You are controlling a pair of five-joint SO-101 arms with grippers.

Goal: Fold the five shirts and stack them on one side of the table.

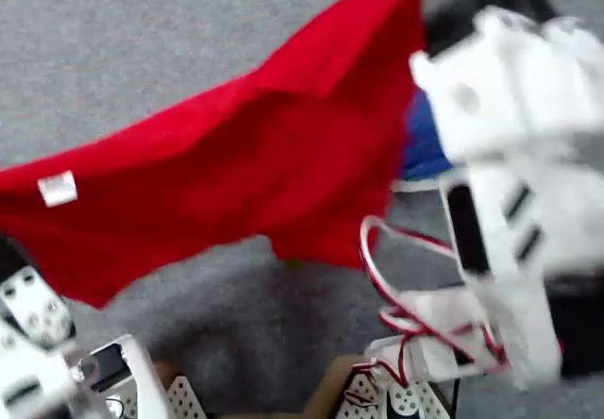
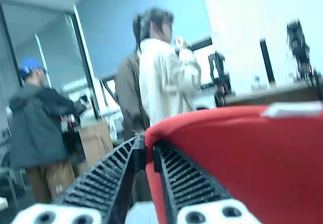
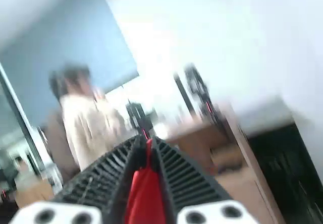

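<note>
Red shirt (image 1: 274,164) hangs stretched above the grey worktop (image 1: 142,51) as a slanting band, low at its left end, high at its right.

At the shirt's left end: left fingers (image 2: 111,176) clenched on a fold of the red cloth, which bulges up and over one of them. White label (image 1: 58,189) sits on the shirt near that same end.

Shirt's middle sags in soft folds, lower hem loose.

At the shirt's upper right corner: right fingers (image 3: 108,176) pinched together on a narrow strip of red.

Just past the shirt's right edge: blue cloth (image 1: 422,145), partly hidden by the white right arm (image 1: 510,155).
</note>
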